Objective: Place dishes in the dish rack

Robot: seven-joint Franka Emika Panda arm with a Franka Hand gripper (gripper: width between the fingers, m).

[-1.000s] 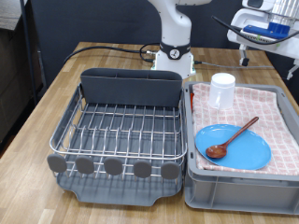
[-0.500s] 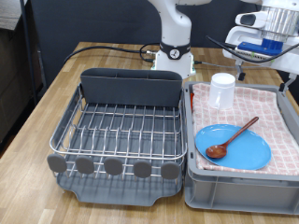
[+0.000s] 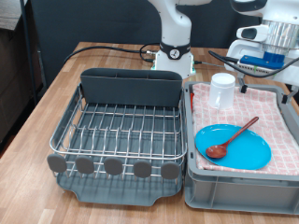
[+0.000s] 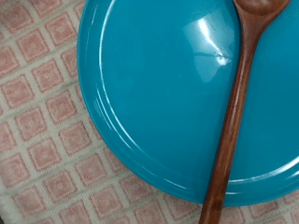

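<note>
My end effector (image 3: 264, 63) hangs at the exterior view's upper right, above the far right corner of the grey bin (image 3: 234, 191); its fingers are spread. Below me the round, glossy light-blue plate (image 4: 159, 84) lies flat on the red-and-white checked cloth (image 4: 42, 140) inside the bin, and the reddish-brown wooden spoon (image 4: 235, 103) rests across it. The small white mug (image 3: 221, 91) stands upside down on the cloth behind the plate. The silver wire dish rack (image 3: 120, 131) sits on the wooden surface (image 3: 42, 112) just beside the bin.
</note>
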